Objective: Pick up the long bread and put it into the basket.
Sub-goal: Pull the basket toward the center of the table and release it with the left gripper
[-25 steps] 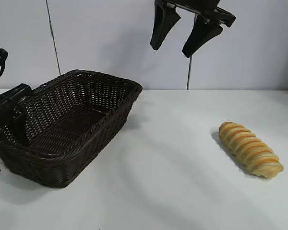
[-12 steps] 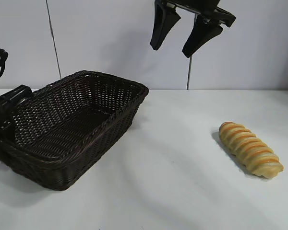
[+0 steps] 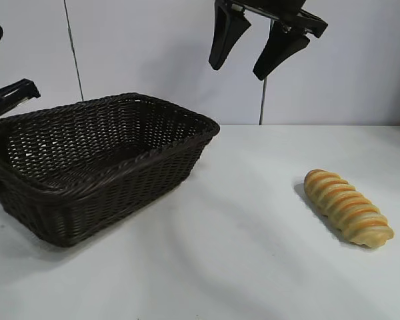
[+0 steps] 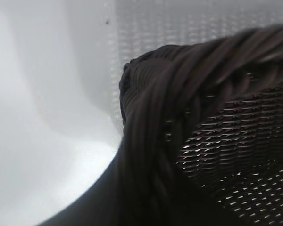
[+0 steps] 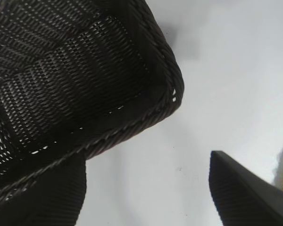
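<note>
Wicker, dark brown and woven, the basket sits tilted at about 9 o'clock on the white worktop, its far left corner against the left claw, which is cut off at the frame edge so I cannot tell how its fingers stand. Bare worktop lies between the basket's braided rim and the long bread, which rests alone at about 3 o'clock, well apart. At 12 o'clock, high above, the right claw hangs spread wide, holding nothing.
</note>
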